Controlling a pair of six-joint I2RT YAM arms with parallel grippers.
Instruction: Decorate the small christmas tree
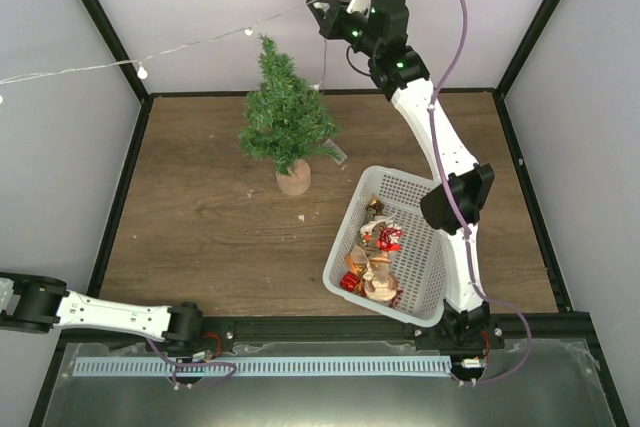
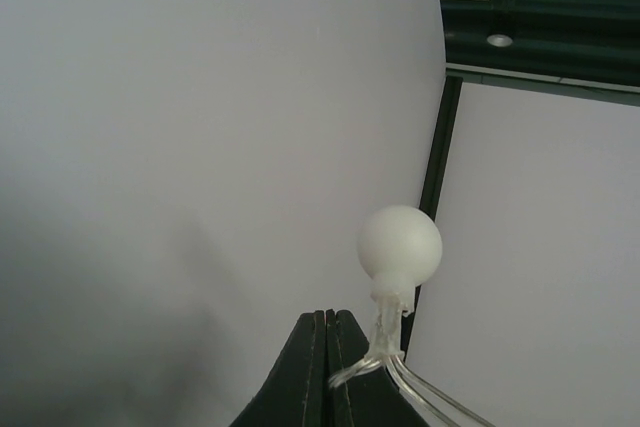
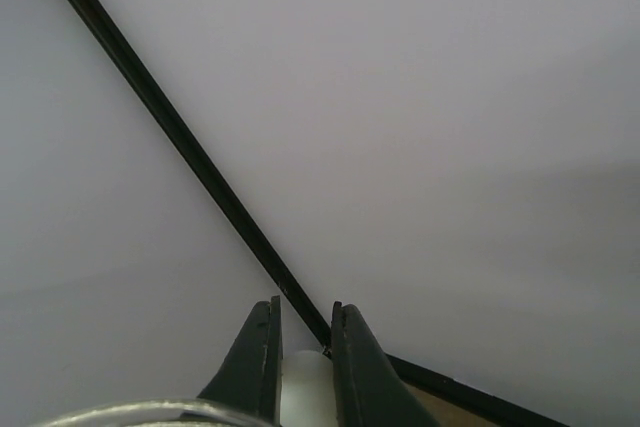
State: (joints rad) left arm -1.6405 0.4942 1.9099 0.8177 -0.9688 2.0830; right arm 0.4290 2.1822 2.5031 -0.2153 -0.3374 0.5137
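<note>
- The left tool (image 2: 325,317) is clenched on the light string (image 2: 385,362), beside a white bulb (image 2: 400,245).
- The right tool (image 3: 303,312), raised high, pinches another bulb (image 3: 305,387).
- The small christmas tree (image 1: 285,117) stands on the desk (image 1: 200,217), below the right tool.

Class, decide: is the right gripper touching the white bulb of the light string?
Touching: right wrist view shows the right gripper pinching the white bulb.
</note>
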